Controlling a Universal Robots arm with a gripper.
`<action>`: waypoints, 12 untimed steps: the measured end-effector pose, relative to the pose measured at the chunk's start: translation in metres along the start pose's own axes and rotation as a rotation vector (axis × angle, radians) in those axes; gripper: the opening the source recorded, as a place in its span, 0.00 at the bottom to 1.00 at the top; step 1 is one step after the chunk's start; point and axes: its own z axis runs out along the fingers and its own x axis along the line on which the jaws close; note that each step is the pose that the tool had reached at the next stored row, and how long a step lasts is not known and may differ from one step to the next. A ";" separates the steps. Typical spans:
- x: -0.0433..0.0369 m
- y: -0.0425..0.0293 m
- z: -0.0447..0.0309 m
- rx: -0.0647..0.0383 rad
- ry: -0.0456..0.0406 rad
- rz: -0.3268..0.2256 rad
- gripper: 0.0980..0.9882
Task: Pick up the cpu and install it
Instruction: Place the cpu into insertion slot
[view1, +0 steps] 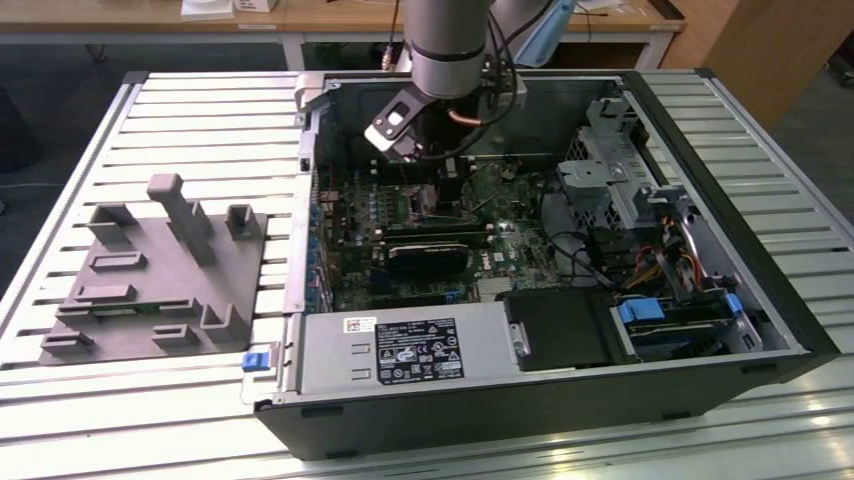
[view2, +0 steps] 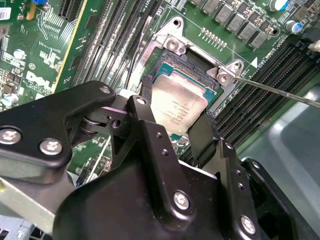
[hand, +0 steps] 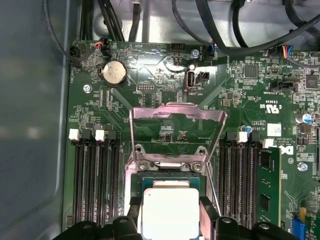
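in the exterior view, an open computer case (view1: 534, 250) is lying on its side on the slatted tabletop (view1: 200, 120), taking up the middle and the half toward the exterior view's right. a grey tray (view1: 147, 280) with upright blocks is sitting beside it, toward the tabletop's edge at the exterior view's left. the arm (view1: 454, 40) is reaching down into the case, and the end effector (view1: 443, 185) is hanging low over the green motherboard (view1: 427, 260).

in the second wrist view, the end effector (view2: 176, 107) is pinching the cpu (view2: 180, 102) – one black finger (view2: 147, 120) is pressing against one edge and the other against the opposite edge. the silvery chip is sitting level over the dark socket (view2: 162, 70), whether seated in it or just above it i cannot tell. a thin metal lever (view2: 275, 90) is slanting away from the socket's corner.

in the first wrist view, the cpu (hand: 170, 210) is again lying between the two fingers, and the socket's load plate (hand: 175, 112) is standing open beyond it. memory slots (hand: 95, 180) are running along both sides – a coin battery (hand: 114, 74) is sitting farther off on the board.
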 end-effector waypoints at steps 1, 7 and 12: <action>0.0000 -0.0003 0.0004 0.000 -0.0001 0.001 0.49; 0.0002 -0.0019 0.0032 0.000 -0.0004 0.012 0.49; 0.0005 -0.0022 0.0066 0.000 -0.0005 0.012 0.49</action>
